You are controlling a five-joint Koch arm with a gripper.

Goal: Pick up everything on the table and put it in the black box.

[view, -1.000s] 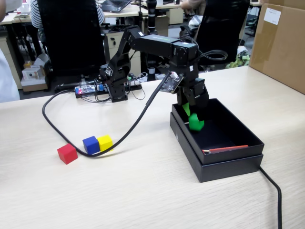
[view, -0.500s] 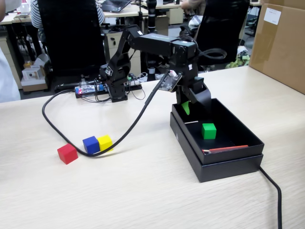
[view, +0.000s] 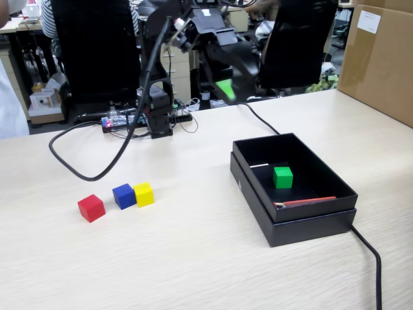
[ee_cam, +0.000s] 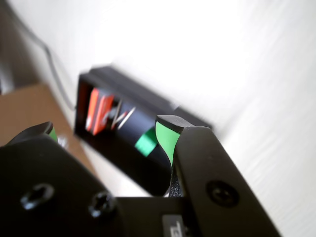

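Observation:
A red cube (view: 91, 208), a blue cube (view: 124, 196) and a yellow cube (view: 144, 194) stand in a row on the pale table, left of the black box (view: 310, 225). A green cube (view: 282, 177) and a red pen (view: 306, 201) lie inside the box. My gripper (view: 228, 84) hangs high in the air behind the box, open and empty, with green pads. In the wrist view the gripper (ee_cam: 106, 132) has its jaws wide apart, and the black box (ee_cam: 123, 86) with the green cube (ee_cam: 145, 142) shows blurred between them.
A cardboard box (view: 381, 58) stands at the right edge. A black cable (view: 84, 169) loops from the arm base (view: 159, 116) across the table's left part. Another cable (view: 369, 253) runs off the front right, past the box.

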